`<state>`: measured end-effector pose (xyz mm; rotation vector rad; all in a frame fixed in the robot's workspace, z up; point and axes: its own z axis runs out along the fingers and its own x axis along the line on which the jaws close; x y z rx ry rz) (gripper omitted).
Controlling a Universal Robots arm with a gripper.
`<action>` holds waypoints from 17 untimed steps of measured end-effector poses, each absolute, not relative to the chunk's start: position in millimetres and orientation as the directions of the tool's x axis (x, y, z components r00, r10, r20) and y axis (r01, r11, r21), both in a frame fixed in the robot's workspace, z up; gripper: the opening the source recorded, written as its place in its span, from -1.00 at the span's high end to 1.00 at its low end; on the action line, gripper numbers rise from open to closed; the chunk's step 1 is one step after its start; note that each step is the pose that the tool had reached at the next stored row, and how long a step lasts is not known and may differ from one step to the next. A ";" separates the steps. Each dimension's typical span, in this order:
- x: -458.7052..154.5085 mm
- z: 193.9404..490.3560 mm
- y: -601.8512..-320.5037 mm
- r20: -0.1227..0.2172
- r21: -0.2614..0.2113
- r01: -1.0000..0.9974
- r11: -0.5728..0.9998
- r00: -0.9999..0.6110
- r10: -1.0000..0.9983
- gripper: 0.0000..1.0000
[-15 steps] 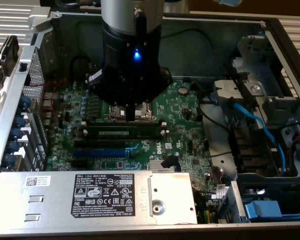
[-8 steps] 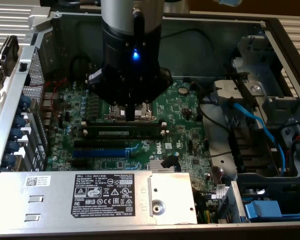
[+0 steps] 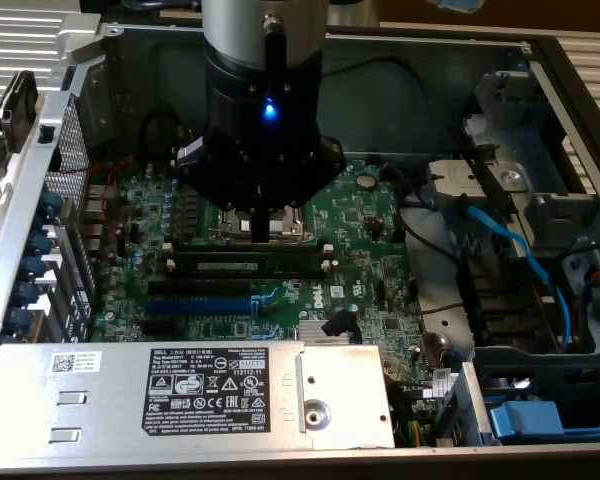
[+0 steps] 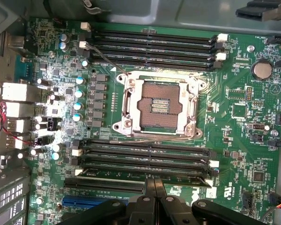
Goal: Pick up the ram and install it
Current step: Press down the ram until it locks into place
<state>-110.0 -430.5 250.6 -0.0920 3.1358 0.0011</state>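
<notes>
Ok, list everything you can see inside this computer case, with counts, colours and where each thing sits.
motherboard: one, green, case floor
processor socket: one, silver frame, mid-board
memory slots: two banks, black, flanking the socket
ram: one, green, pale label, standing in a slot beside the socket
expansion slot: one, blue, beside the memory slots
coin battery: one, silver, board edge
power supply: one, silver, black label, bottom of exterior view
cable: one, blue, exterior view's right
pincer: one, black, shut, over the ram's slot bank

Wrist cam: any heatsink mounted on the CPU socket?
No, the CPU socket is uncovered, with its metal frame and contact field in plain sight.
</notes>
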 end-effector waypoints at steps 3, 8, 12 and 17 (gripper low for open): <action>-110.0 250.6 -430.5 -0.005 0.001 -0.059 0.998 -0.998 -0.059 0.78; -110.0 250.6 -430.4 -0.005 0.001 -0.050 0.999 -0.999 -0.050 0.78; -110.0 250.7 -430.5 -0.005 0.003 -0.030 1.000 -1.000 -0.030 0.78; -110.0 250.6 -430.6 -0.005 0.003 -0.028 1.000 -1.000 -0.028 0.78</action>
